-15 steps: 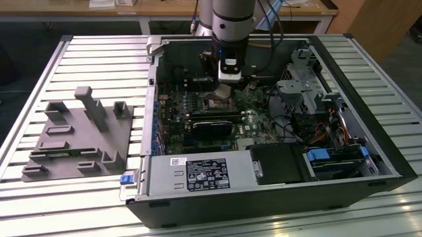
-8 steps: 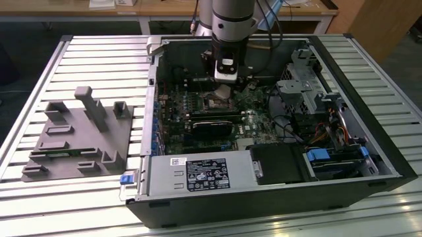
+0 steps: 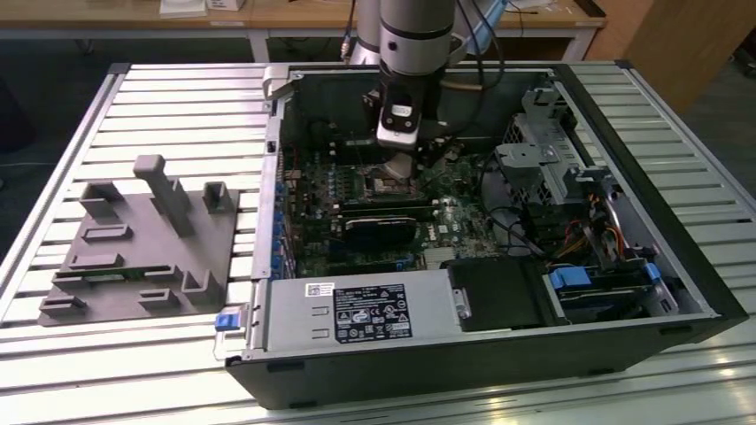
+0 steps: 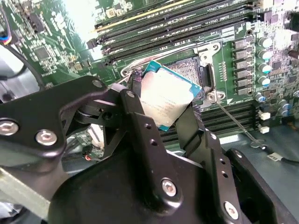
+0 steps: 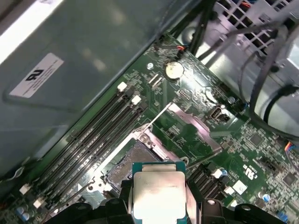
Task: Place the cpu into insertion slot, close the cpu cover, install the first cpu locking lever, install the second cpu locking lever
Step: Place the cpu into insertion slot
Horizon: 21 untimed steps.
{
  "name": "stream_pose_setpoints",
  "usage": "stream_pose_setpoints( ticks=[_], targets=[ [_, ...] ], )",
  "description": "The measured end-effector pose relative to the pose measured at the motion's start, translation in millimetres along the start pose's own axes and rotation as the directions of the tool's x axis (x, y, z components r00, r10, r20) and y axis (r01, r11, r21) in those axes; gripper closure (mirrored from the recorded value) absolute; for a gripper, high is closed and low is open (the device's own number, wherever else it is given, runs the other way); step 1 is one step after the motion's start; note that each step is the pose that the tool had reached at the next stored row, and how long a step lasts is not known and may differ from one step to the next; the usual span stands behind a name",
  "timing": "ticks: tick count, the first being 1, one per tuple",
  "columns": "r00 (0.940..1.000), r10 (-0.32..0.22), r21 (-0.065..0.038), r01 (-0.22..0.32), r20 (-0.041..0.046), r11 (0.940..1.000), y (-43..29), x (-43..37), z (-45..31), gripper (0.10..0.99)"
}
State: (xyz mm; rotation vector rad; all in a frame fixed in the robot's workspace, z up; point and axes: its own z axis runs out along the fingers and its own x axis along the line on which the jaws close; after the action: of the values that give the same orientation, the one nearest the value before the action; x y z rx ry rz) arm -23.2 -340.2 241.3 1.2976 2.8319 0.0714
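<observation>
Second wrist view: what is clamped, and how are the fingers set?

The cpu (image 4: 164, 98) is clamped by two opposite edges in the gripper (image 4: 163, 112). The two black fingers (image 4: 140, 133) are drawn in against it, and its face is turned up toward the camera.

Where is the slot placed against it?

The slot (image 4: 189, 70) is seen just beyond and beneath the cpu, with its dark centre partly hidden. The two are judged apart, so nothing is seated yet. No long axis is offered by a square cpu, so its edges are what count. In both wrist views these edges are seen running at an angle to the slot's silvery rim. The cpu is therefore judged not squared to the slot.

What is added by the first wrist view?

The cover (image 5: 194, 125) is shown raised on the far side of the slot (image 5: 133, 161), so the dark centre is left bare. The cpu (image 5: 158, 193) is seen overlapping only the slot's near corner. A lever (image 5: 158, 115) is seen as a thin wire, swung free.

And the exterior view?

Height is given there, which the wrist views withhold. The gripper (image 3: 402, 164) is seen at upper centre of the frame, hung inside the case (image 3: 674, 274). The slot (image 3: 384, 184) is placed directly below it, and the graphics card (image 3: 381, 232) lies lower in the frame, well apart. The angle between cpu and slot cannot be judged from that view.
</observation>
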Motion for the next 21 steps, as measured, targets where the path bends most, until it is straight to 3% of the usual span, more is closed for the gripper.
stream_pose_setpoints(
  ticks=[6,11,16,21],
  targets=[
    [0.9978,0.066,0.003,-0.066,0.0076,0.9978,0.0,0.0,0.8,0.549],
    [0.9919,0.126,0.006,-0.126,0.0141,0.9920,-0.1,0.0,1.5,0.549],
    [0.9812,0.192,0.006,-0.192,0.0199,0.9814,-0.1,0.0,2.4,0.549],
    [0.9666,0.255,0.007,-0.255,0.0256,0.9669,-0.2,0.0,3.3,0.549]
  ],
)
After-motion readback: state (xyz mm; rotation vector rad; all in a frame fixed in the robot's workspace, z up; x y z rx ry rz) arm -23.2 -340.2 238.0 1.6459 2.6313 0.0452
